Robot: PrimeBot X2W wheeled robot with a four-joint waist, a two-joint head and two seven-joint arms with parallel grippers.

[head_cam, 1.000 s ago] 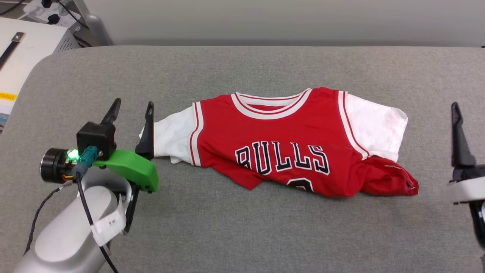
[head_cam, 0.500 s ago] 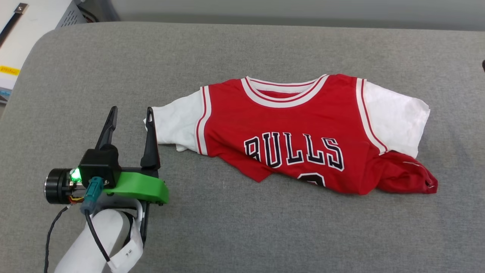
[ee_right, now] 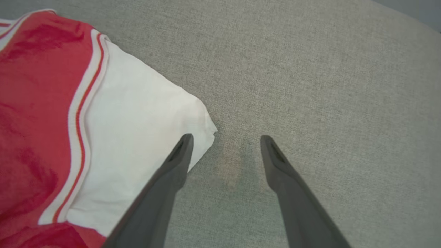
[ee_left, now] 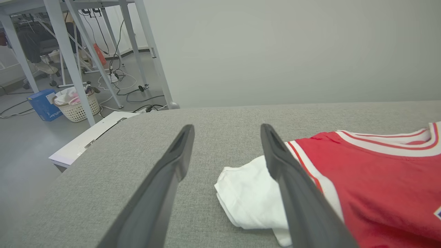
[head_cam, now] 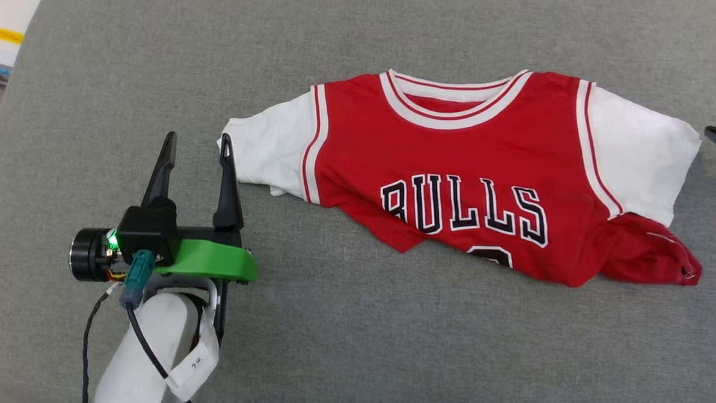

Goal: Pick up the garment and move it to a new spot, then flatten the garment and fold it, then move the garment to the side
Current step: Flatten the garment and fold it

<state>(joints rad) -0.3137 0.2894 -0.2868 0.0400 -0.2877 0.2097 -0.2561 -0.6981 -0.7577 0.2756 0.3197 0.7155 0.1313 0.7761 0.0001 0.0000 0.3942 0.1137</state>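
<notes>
Left hand (head_cam: 198, 136) hangs spread open just beside the white sleeve (head_cam: 268, 145) of the red BULLS jersey T-shirt (head_cam: 464, 162), which lies rumpled on the grey fabric worktop (head_cam: 358, 347). Right hand (ee_right: 226, 136), also spread, hovers at the other sleeve (ee_right: 137, 137). I should pinch both sleeve edges low and evenly.

Right gripper (ee_right: 226, 137): the two dark fingers enter from 6 o'clock with the jaws spread wide, and the white sleeve's corner and bare grey padded surface (ee_right: 310, 86) lie between the tips. The garment (ee_right: 31, 86) occupies the sector from 7 to 11 o'clock. Its white sleeve (ee_right: 137, 124) lies flat, with the corner pointing toward 3 o'clock. The 9 o'clock finger overlaps that corner; contact cannot be determined. Red-white striped trim (ee_right: 81, 134) separates the sleeve from the red body.
</notes>
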